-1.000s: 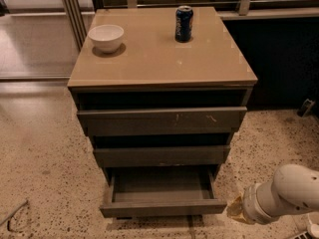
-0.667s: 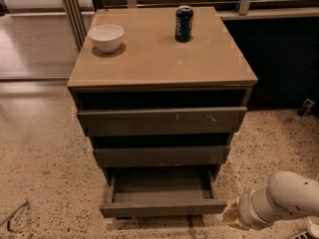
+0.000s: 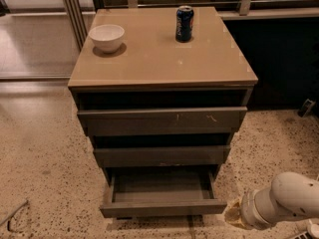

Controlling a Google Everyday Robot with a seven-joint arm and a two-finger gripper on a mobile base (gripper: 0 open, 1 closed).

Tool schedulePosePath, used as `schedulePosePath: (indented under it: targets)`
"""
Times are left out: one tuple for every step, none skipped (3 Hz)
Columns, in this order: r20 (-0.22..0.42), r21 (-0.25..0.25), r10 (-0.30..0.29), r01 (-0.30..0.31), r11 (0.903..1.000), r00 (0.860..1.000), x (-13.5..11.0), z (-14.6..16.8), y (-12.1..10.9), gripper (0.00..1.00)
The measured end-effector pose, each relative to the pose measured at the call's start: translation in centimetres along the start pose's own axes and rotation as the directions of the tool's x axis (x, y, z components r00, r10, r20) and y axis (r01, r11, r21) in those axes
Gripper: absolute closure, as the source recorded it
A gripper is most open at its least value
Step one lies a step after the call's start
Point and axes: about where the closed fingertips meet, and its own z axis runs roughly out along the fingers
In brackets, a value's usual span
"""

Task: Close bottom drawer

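One cabinet [image 3: 159, 63] at centre frame, three drawers [image 3: 162, 118], bottom drawer [image 3: 162, 208] pulled out at lower centre, one white arm [image 3: 289, 200] lower right, one gripper [image 3: 233, 214] just right of that drawer's front corner, open or closed cannot be told, one bowl [image 3: 106, 37], one can [image 3: 184, 24] on top.

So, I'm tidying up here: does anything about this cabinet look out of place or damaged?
The bottom drawer stands pulled far out, unlike the two above. The top drawer front has pale scratch marks right of centre. The gripper sits low beside the open drawer's right front corner.
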Motion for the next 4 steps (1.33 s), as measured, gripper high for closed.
schedulePosePath:
  targets:
    - [0.044, 0.063, -0.069, 0.066, 0.9958, 0.997, 0.8, 2.5, -0.8, 1.0]
    - [0.101, 0.151, -0.152, 0.136, 0.9791, 0.983, 0.5, 5.8, -4.1, 1.0]
    - [0.155, 0.193, -0.198, 0.167, 0.9669, 0.968, -0.1, 9.2, -7.5, 1.0]
    - [0.182, 0.169, -0.192, 0.161, 0.9723, 0.964, 0.0, 13.5, -10.1, 1.0]
